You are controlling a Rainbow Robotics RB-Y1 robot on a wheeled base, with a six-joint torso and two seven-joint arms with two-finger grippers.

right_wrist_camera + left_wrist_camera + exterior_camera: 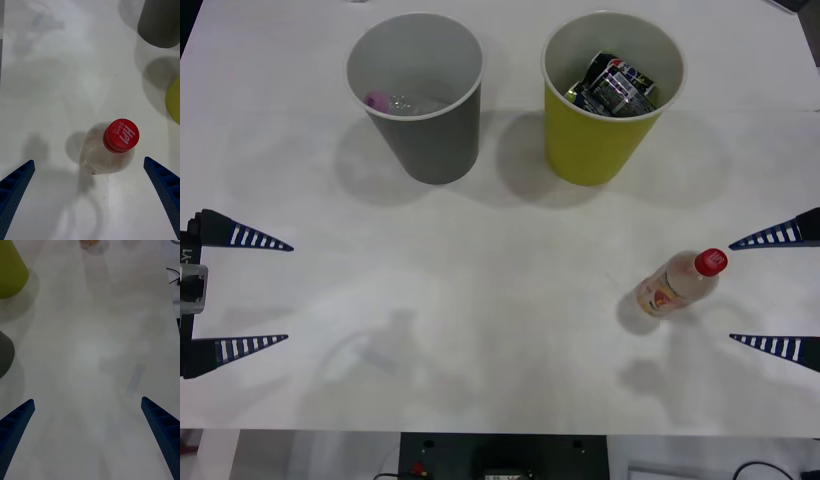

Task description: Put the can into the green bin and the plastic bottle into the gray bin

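**Front view: bottle upright, not yet gripped**

The plastic bottle [677, 284] stands on the worktop [480, 300] just beyond the spread fingers of the right end effector [776, 292]. The left end effector [250, 292] waits open at the left edge. Risk: an off-centre close could topple or roll the bottle. Count: one gray bin [417, 95], one green bin [610, 95] holding crushed cans [615, 85], one bottle outstanding.

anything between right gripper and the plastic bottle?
Nothing: in the right wrist view, bare table separates the open right gripper from the upright plastic bottle.
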